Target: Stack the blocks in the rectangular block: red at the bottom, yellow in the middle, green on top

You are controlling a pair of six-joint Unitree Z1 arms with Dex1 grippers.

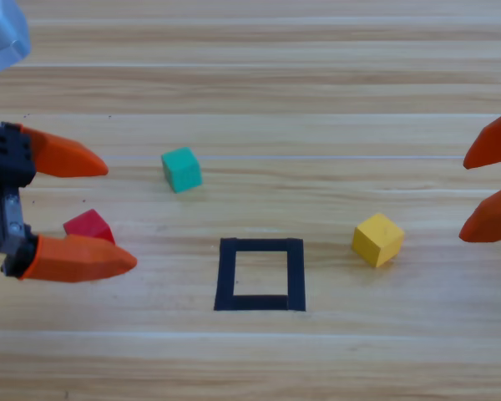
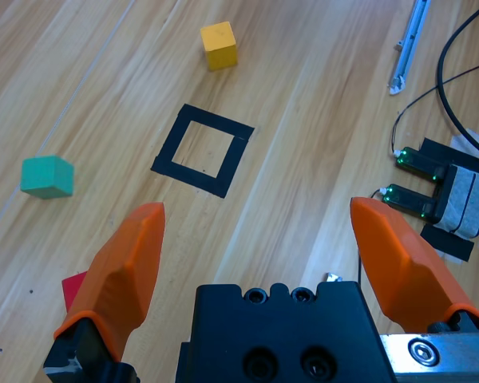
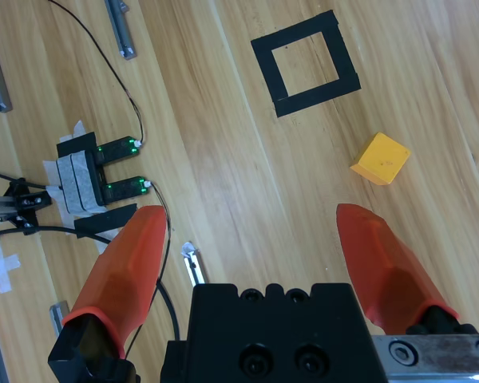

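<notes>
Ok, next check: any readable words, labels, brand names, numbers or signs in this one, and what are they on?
None to read in any view.
The red cube, yellow cube and green cube have plain faces.
The tape square is bare black tape.
The left gripper and right gripper, both open, carry no marking.

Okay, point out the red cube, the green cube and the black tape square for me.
red cube (image 1: 87,224), high view, its top face by the left gripper's lower jaw.
green cube (image 1: 181,168), high view, its top face.
black tape square (image 1: 227,274), high view, its left strip.
</notes>
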